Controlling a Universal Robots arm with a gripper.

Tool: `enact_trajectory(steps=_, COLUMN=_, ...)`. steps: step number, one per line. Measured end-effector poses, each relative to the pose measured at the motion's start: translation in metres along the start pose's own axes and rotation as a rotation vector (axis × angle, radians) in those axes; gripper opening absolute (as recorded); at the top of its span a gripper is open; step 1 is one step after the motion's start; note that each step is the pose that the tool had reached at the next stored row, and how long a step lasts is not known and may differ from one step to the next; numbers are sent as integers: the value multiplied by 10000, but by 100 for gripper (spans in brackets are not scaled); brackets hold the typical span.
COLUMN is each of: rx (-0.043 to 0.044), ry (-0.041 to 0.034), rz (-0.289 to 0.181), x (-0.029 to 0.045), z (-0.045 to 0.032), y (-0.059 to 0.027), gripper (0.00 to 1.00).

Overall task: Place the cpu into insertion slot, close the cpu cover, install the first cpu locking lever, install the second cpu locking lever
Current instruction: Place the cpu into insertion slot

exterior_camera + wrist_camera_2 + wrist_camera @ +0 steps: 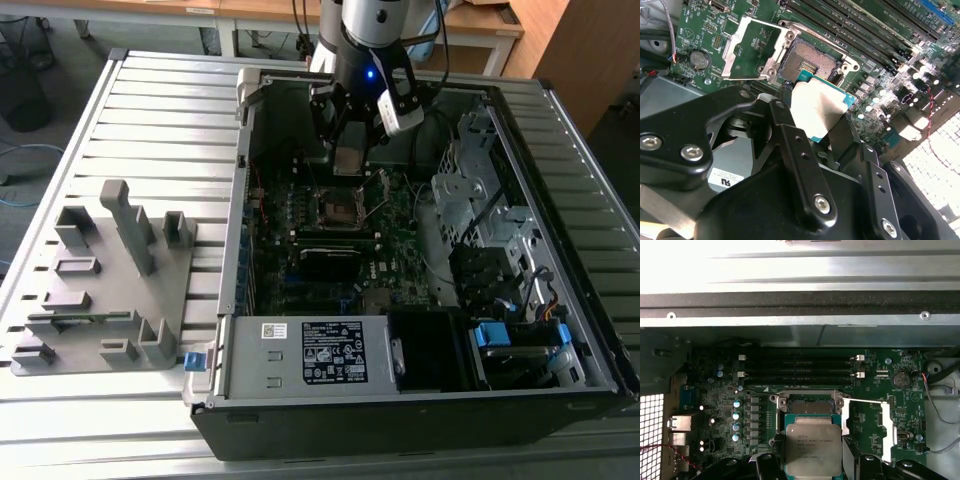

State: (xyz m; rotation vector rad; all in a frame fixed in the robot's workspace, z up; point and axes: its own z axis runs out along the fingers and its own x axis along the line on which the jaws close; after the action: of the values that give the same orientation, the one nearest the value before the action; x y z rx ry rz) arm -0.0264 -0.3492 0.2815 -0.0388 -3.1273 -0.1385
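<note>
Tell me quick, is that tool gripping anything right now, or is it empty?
The tool: closed, holding the cpu close to the uncovered insertion slot.

Dull silver-grey on the cpu [817,105] top, teal-green at its edge. Black on the gripper [812,117]. Dark brown-black in the insertion slot [812,60], bright silver on the cpu cover [734,48]. Green across the motherboard [705,30]. Plain grey on the fixture [105,290]; pale grey slats on the table [150,100].
</note>
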Motion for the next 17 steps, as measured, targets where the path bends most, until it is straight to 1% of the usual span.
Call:
enact_trajectory(steps=7, rx=1, ry=1, rz=0, x=0, z=18, y=-1, gripper=54)
enact_trajectory(steps=17, rx=0, ry=0, rz=0, x=0, z=21, y=-2, gripper=54)
